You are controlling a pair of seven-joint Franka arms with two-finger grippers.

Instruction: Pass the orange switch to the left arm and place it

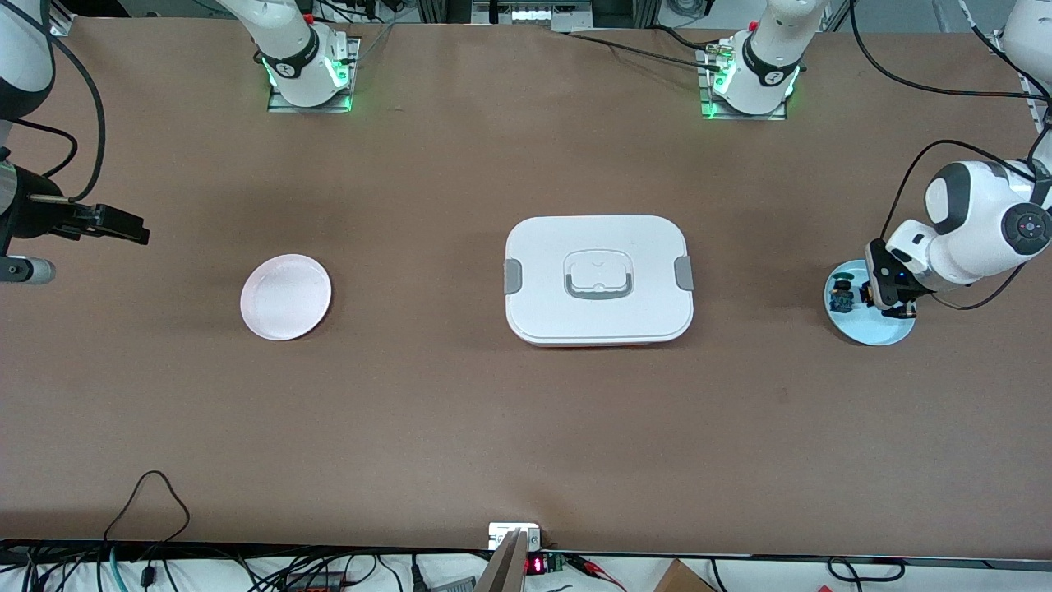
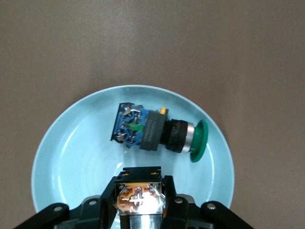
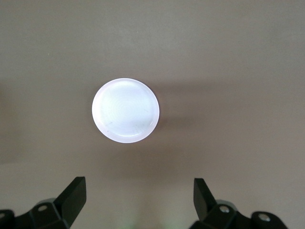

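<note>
Orange switch (image 2: 139, 193), tan-bodied, pinched in left gripper (image 2: 140, 200) fingers; right gripper (image 3: 138, 195) fingers spread.

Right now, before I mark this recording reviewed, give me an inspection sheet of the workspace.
Surface: brown table, flat, no spills seen.
Job's things: orange switch clamped in the left gripper over the light blue plate; white box mid-table, lid on; pink plate toward the right arm's end, bare.
Clutter: green-capped switch lying on its side on the blue plate.
Grippers: left gripper shut on the switch; right gripper open, waiting above the table with the pink plate in its view.
Cables: black leads along the table's near edge; more at the arm bases.
Surroundings: electronics at the near edge, details unclear.
</note>
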